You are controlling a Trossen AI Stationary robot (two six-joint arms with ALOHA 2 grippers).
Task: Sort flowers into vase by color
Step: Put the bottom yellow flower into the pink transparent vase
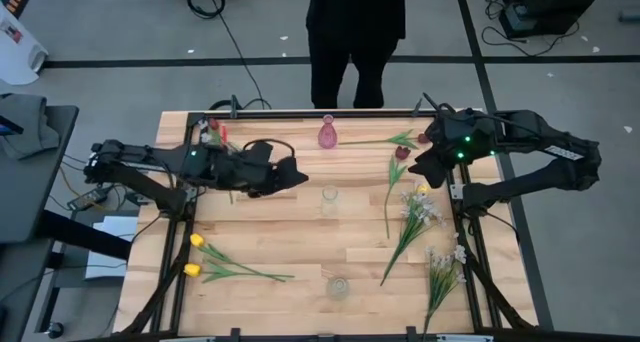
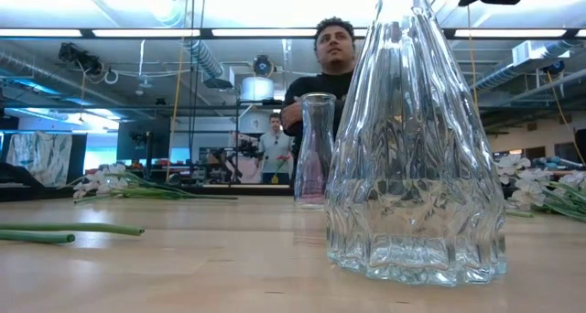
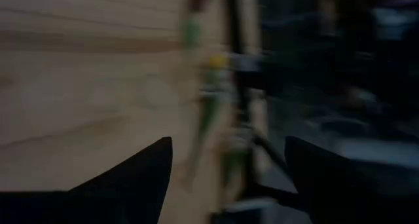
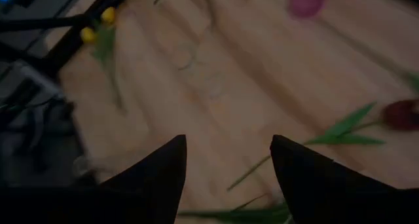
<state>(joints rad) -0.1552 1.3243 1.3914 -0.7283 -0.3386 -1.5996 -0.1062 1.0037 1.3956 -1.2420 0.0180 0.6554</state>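
Two yellow tulips (image 1: pixel 195 254) lie at the near left of the table, also seen in the right wrist view (image 4: pixel 95 26). A dark red tulip (image 1: pixel 402 153) lies at the far right, stem toward the near edge, and another red flower (image 1: pixel 212 127) lies at the far left. White blossom sprays (image 1: pixel 420 210) (image 1: pixel 445 264) lie at the right. A pink vase (image 1: pixel 328 134) stands at the far middle, with two clear vases (image 1: pixel 329 197) (image 1: pixel 338 285) nearer. My left gripper (image 3: pixel 229 158) hangs open above the table's left half (image 1: pixel 298 174). My right gripper (image 4: pixel 229 160) hangs open above the red tulip's head (image 1: pixel 420 164).
A person (image 1: pixel 350 42) stands just beyond the table's far edge. In the low view the near clear vase (image 2: pixel 417 148) fills the foreground. Bare wood (image 1: pixel 280 232) lies between the clear vases and the flowers on either side.
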